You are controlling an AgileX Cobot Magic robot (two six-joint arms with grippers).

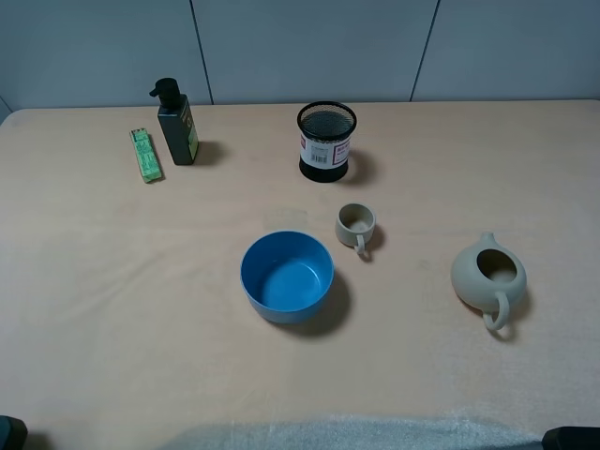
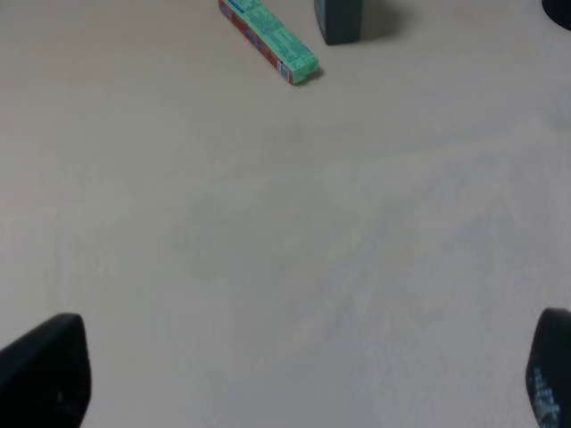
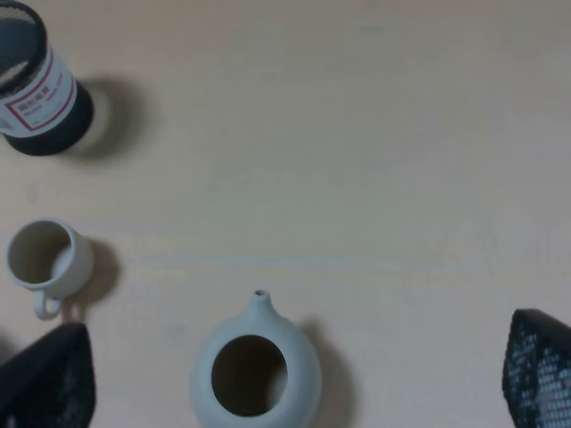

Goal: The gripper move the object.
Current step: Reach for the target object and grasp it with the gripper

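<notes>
The pen cup [image 1: 326, 141] stands free; jaws spread on 2 arms.
High view: pen cup upright, about 12 o'clock from the blue bowl [image 1: 287, 276], well apart. Left wrist: left gripper [image 2: 299, 370] spread, holding nothing. Right wrist: right gripper [image 3: 292, 373] spread, clear of the pen cup [image 3: 36, 85].

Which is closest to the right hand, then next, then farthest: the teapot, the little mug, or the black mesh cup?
1. Teapot, right by the right hand.
2. Little mug, farther out, toward the table's middle.
3. Black mesh cup, farthest, near the table's back.
</notes>
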